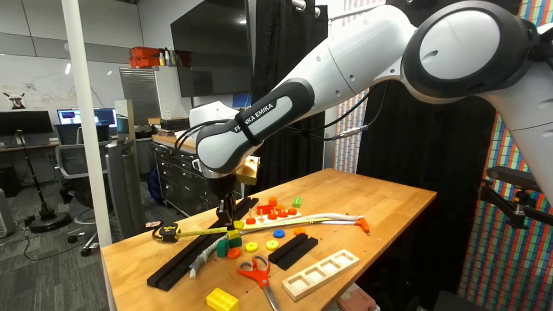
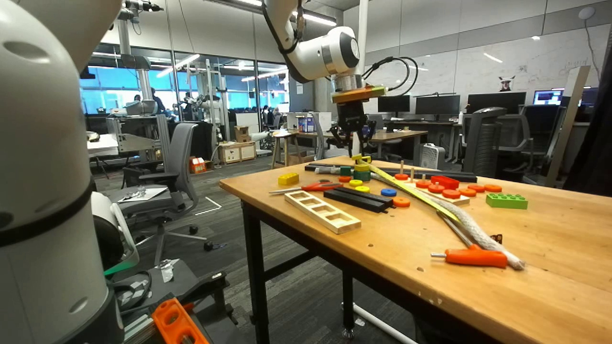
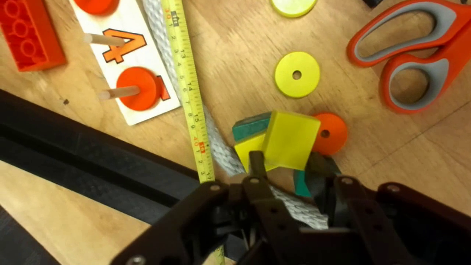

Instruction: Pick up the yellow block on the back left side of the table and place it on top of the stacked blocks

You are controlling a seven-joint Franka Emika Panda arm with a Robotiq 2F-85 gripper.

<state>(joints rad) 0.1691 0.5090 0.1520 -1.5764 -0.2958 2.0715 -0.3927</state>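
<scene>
Pinching the yellow block (image 3: 293,137), pincer (image 3: 286,162) hangs just over the stacked blocks (image 2: 362,172), green with yellow on top, on the worktop (image 1: 358,194) beside an orange disc (image 3: 336,127); can't tell whether the two are touching.

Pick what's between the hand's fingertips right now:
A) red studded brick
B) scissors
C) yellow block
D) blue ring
C: in the wrist view, the yellow block lies between the two fingertips of the hand, one on either side of it.
</scene>
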